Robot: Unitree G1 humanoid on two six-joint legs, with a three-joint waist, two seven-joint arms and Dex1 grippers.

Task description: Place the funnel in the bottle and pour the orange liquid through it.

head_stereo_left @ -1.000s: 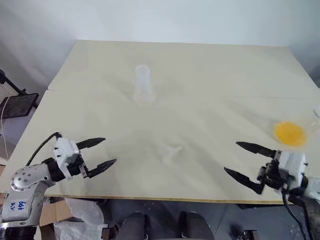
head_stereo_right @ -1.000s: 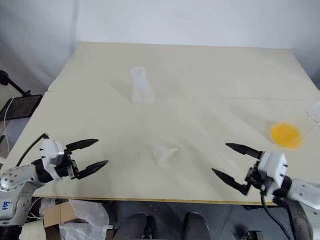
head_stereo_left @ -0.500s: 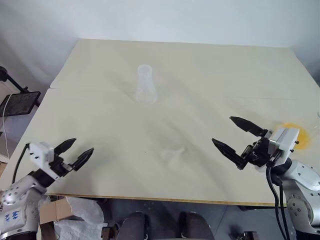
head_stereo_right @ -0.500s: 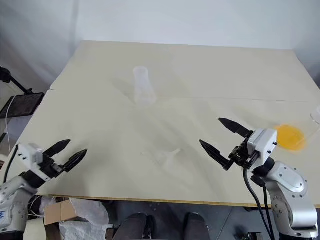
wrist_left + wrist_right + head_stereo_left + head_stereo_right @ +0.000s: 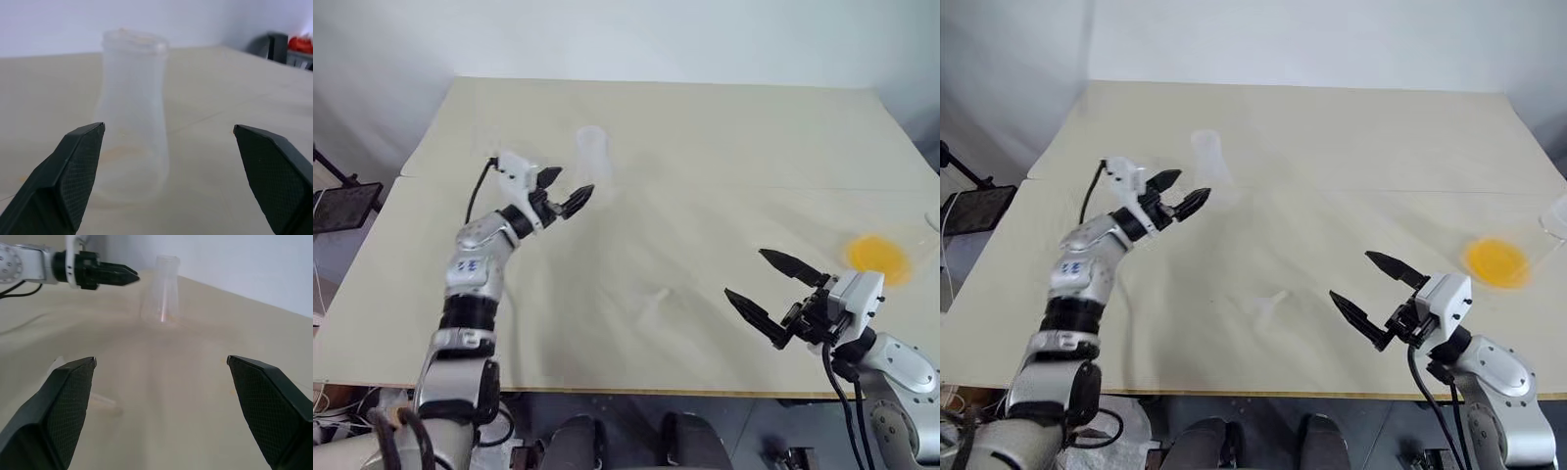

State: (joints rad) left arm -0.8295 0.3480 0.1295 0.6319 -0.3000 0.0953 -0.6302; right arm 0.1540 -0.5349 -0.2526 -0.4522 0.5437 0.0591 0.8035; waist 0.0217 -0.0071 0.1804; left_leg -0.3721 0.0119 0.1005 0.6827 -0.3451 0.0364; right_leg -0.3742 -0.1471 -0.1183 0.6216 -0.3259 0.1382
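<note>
Table [image 5: 705, 127] carries everything. Bottle [image 5: 592, 157] stands upright toward the far left-centre. Funnel [image 5: 1271, 304] lies on its side near the front edge, roughly centre, well apart from the bottle and nearer the robot. Orange liquid [image 5: 878, 258] sits at the right edge, inside a flask [image 5: 1555, 217] whose rim reaches the right border; well apart from both bottle and funnel. Left gripper [image 5: 564, 194] hangs just beside the bottle on its left-front side, not touching; jaws spread, bottle ahead of them. Right gripper [image 5: 771, 286] is over the front right of the table, between funnel and liquid, jaws spread, touching neither.
</note>
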